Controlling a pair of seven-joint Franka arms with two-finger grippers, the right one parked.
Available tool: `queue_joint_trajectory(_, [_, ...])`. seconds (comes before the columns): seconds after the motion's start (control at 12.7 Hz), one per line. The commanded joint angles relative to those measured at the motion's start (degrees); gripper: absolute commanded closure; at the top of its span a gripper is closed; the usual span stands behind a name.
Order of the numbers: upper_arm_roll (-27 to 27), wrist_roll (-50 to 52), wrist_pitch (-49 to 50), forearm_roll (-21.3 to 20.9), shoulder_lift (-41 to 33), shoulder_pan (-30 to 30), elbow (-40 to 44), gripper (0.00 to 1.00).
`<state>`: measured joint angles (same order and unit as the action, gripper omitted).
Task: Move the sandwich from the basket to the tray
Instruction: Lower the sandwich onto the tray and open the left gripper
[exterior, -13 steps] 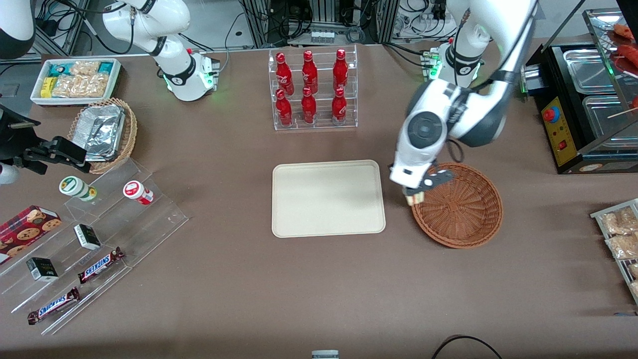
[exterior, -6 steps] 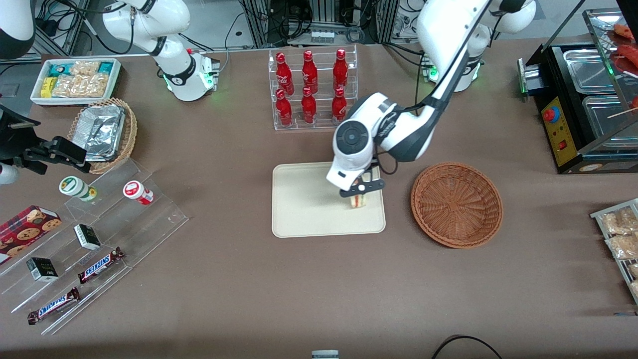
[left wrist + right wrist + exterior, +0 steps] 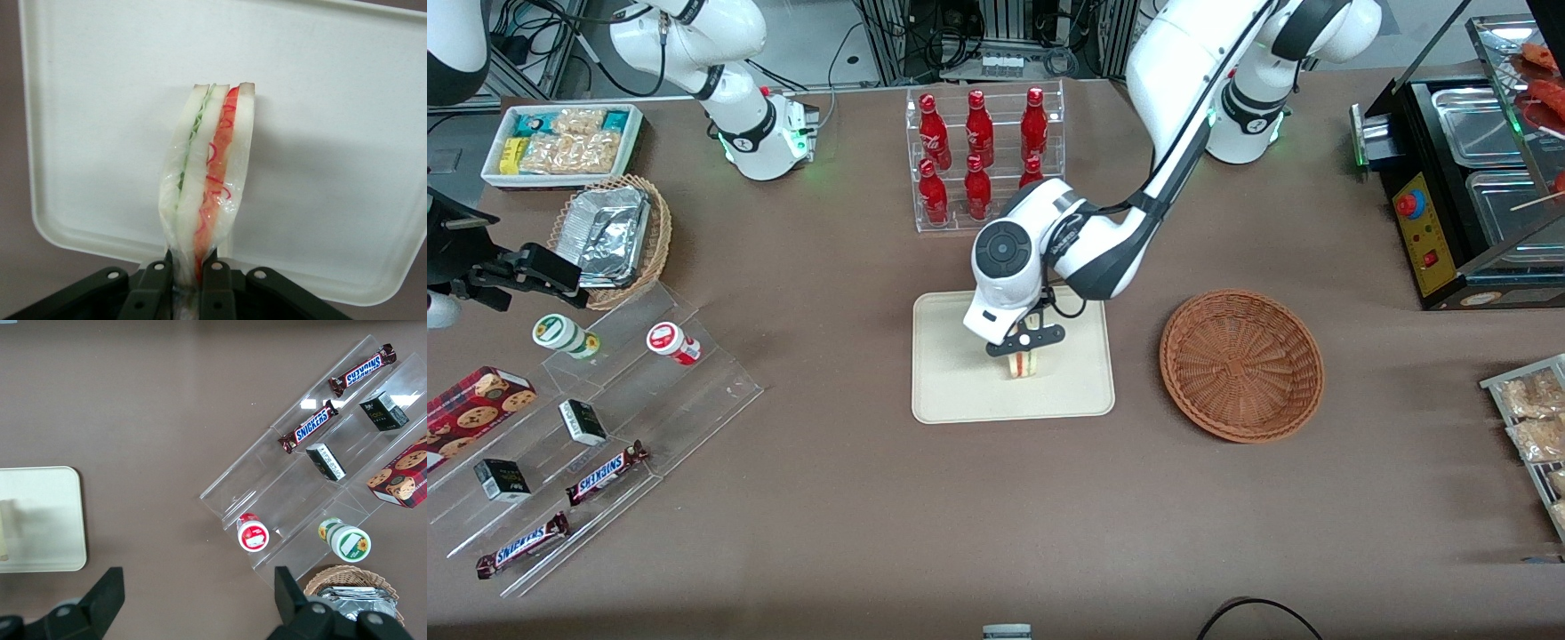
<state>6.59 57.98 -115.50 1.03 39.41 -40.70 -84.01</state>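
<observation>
I've got the sandwich (image 3: 208, 175) pinched tight in my pincer (image 3: 1024, 350), fingers (image 3: 155, 288) clamped on the wrapped lower end, and I'm over the tray (image 3: 951, 391) now, about mid-tray, a little toward the basket (image 3: 1241, 364) side. The basket sits beside the tray, level with it, and it looks emptied out, nothing but weave showing in it.

So this is the set-down step. The carry across seems done, and what's left, as I judge it, is to lower, let the wedge meet the tray, and spread my fingers. The sandwich stands on edge in my grip, bread slices upright with the green layer on one side and the red on the other. Released like that it may tip flat, which is fine here, there's plenty of bare tray all round it. I'd want to go down gently and open only once it touches, then lift straight up so the clear wrap doesn't cling to a finger.

What I can't make out: whether the sandwich is already touching the tray or hanging just above it. From the front my own wrist covers the top of it, and from the wrist the very bottom of the wedge is buried between my fingers.
</observation>
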Motion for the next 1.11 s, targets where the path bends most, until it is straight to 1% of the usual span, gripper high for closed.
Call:
queue_joint_trajectory(0.0, [-0.7, 2.0, -0.8, 0.1, 2.2, -1.2, 2.4, 0.93])
queue_joint_trajectory(0.32, [-0.8, 2.6, -0.8, -0.2, 2.7, -1.4, 2.7, 0.93])
queue_joint_trajectory(0.55, [-0.9, 2.8, -0.8, -0.3, 3.2, -1.4, 2.7, 0.88])
queue_joint_trajectory(0.63, [-0.9, 3.5, -0.8, -0.5, 3.4, -1.4, 2.8, 0.88])
queue_joint_trajectory(0.79, [-0.9, 4.4, -0.7, -2.2, 3.7, -1.4, 3.4, 0.88])
queue_joint_trajectory(0.87, [-0.9, 4.6, -0.7, -2.4, 3.9, -1.4, 3.4, 0.85])
queue_joint_trajectory(0.95, [-0.9, 4.6, -0.7, -2.3, 3.9, -1.3, 3.4, 0.36])
queue_joint_trajectory(1.03, [-0.9, 4.6, -0.7, -2.3, 3.7, -1.3, 3.4, 0.00])
